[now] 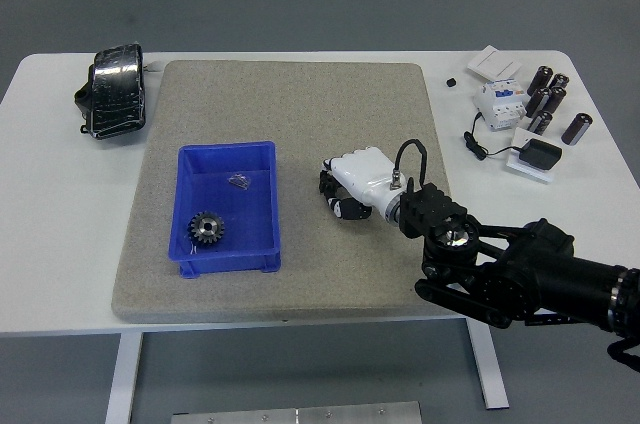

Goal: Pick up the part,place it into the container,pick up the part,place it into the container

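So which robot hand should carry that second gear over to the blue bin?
The right robot hand: its fingers already curl around the gear, just right of the bin. No left arm is in view.
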`<control>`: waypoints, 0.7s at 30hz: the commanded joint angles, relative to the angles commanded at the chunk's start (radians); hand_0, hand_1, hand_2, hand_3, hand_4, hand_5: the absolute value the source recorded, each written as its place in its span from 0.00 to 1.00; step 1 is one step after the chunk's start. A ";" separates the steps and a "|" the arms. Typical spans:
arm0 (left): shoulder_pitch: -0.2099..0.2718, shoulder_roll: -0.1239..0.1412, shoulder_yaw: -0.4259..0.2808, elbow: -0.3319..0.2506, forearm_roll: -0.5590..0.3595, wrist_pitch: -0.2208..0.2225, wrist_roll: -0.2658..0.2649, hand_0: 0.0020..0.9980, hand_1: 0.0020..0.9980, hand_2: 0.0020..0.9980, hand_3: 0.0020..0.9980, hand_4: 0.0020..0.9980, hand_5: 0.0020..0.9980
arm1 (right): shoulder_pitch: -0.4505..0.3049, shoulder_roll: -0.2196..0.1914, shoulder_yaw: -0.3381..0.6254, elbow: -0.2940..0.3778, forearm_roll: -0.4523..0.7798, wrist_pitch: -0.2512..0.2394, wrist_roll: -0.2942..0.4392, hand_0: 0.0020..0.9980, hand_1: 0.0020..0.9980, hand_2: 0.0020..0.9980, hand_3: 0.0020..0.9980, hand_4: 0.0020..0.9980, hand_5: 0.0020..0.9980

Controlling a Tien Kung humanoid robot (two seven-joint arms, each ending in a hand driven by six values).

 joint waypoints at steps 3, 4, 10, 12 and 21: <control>0.000 -0.001 0.001 0.000 -0.001 0.001 -0.001 0.69 0.68 0.67 0.62 0.74 0.26 | -0.006 -0.010 0.027 0.041 -0.015 -0.004 -0.004 0.30 0.45 0.48 0.67 0.38 0.29; 0.001 -0.001 0.001 0.000 -0.002 0.001 0.000 0.69 0.68 0.67 0.62 0.74 0.26 | -0.008 -0.013 0.039 0.058 -0.021 -0.005 -0.007 0.30 0.45 0.48 0.67 0.38 0.29; 0.002 -0.001 -0.002 0.000 0.001 0.001 0.001 0.69 0.68 0.67 0.61 0.74 0.26 | -0.020 -0.012 0.107 0.179 -0.064 -0.018 -0.025 0.29 0.44 0.48 0.68 0.38 0.29; 0.002 -0.001 -0.001 0.000 0.001 0.001 0.001 0.69 0.68 0.67 0.61 0.74 0.26 | -0.022 -0.001 0.113 0.220 -0.077 -0.033 -0.029 0.30 0.46 0.50 0.68 0.38 0.30; 0.004 -0.001 -0.005 -0.001 0.006 0.001 0.003 0.69 0.68 0.67 0.61 0.74 0.26 | -0.023 0.085 0.050 0.285 -0.117 -0.080 -0.055 0.70 0.83 0.83 0.72 0.65 0.35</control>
